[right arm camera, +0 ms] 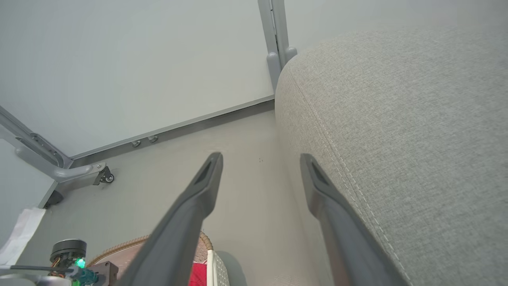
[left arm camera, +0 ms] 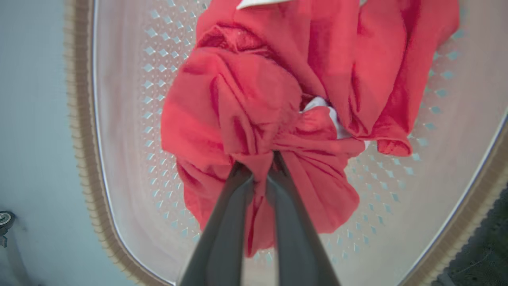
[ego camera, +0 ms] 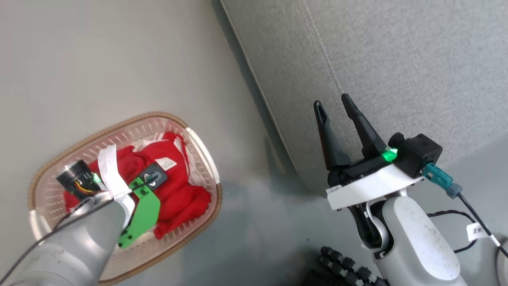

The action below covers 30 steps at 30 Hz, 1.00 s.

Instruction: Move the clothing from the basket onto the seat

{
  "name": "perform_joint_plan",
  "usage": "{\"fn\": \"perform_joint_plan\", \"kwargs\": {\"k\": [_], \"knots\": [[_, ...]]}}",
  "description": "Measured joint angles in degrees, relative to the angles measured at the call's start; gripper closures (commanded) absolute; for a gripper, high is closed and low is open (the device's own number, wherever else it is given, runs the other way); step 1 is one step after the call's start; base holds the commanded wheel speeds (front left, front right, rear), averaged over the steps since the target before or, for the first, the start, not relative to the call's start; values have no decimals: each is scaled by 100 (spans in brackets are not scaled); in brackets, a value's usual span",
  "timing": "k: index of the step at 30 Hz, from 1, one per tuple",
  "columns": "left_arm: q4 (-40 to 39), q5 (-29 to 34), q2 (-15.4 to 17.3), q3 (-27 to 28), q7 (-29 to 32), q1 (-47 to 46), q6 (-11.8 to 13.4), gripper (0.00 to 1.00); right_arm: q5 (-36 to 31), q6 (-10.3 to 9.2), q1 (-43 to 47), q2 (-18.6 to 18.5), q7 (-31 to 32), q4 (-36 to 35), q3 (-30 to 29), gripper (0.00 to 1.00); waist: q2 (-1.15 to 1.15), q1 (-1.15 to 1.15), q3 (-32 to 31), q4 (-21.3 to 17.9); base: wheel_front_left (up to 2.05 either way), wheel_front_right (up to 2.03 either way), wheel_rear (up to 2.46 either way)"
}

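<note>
Barely begun. Pinching red clothing (left arm camera: pixel 258 99) inside the basket (left arm camera: pixel 119 119) with left fingers (left arm camera: pixel 222 230); holding right fingers (right arm camera: pixel 190 214) spread, empty, beside the grey seat (right arm camera: pixel 397 139).

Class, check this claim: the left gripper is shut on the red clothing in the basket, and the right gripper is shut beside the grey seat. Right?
No. The right gripper is open, nothing between its jaws, as the right wrist view shows. The rest stands: the left gripper is shut on the red clothing in the basket, and the right is beside the grey seat.
</note>
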Motion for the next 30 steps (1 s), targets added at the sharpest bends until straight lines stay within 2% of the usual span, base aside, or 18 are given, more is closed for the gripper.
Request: {"fn": "perform_joint_plan", "kwargs": {"k": [15, 21, 25, 30], "knots": [[179, -775, -399, 664, -1691, 719, 410, 100, -356, 0, 616, -85, 0, 247, -142, 0, 0, 0, -1519, 652, 0, 0, 0], [-33, -1105, -527, 1036, -2375, 918, 625, 100, -376, 0, 900, -212, 0, 293, -126, 0, 0, 0, -2071, 941, 0, 0, 0], [-667, -1136, -478, 1293, -2431, 1077, 753, 100, -386, 0, 1060, -294, 0, 330, -147, 0, 0, 0, -2395, 1110, 0, 0, 0], [-2262, -960, -68, 2020, -2452, 1471, 1084, 100, -394, 0, 1240, -311, 0, 336, -181, 0, 0, 0, -2784, 1327, 0, 0, 0]]}}
